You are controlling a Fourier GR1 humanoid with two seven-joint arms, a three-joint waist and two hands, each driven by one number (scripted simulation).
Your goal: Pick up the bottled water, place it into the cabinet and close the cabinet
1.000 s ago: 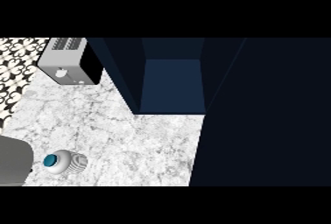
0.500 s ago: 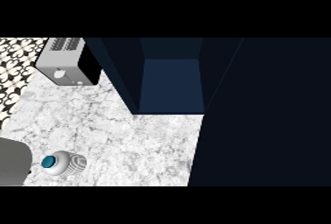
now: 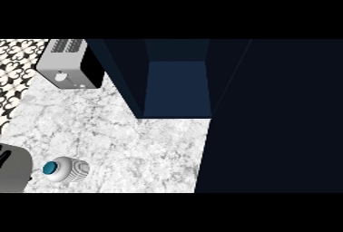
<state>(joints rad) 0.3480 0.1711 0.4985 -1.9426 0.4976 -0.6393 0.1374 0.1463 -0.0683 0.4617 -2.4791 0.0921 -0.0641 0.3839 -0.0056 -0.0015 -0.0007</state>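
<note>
Bottle: the water bottle (image 3: pixel 65 169) stands upright on the near left of the counter (image 3: pixel 134 136); we look down on its blue cap.
Object: a grey object (image 3: pixel 13 168) shows at the left edge, just beside the bottle, which lies to its right.
Hands: only the black fingers of one show, at the left edge, so we cannot tell their state.
Cabinet: the open cabinet (image 3: pixel 178 86) lies far and right of the bottle (door dark at right).
Room: bare marble between; a toaster (image 3: pixel 70 64) sits far left.

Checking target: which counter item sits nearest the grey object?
The bottled water, blue-capped, lower left beside the grey object; the toaster stands far back.
</note>
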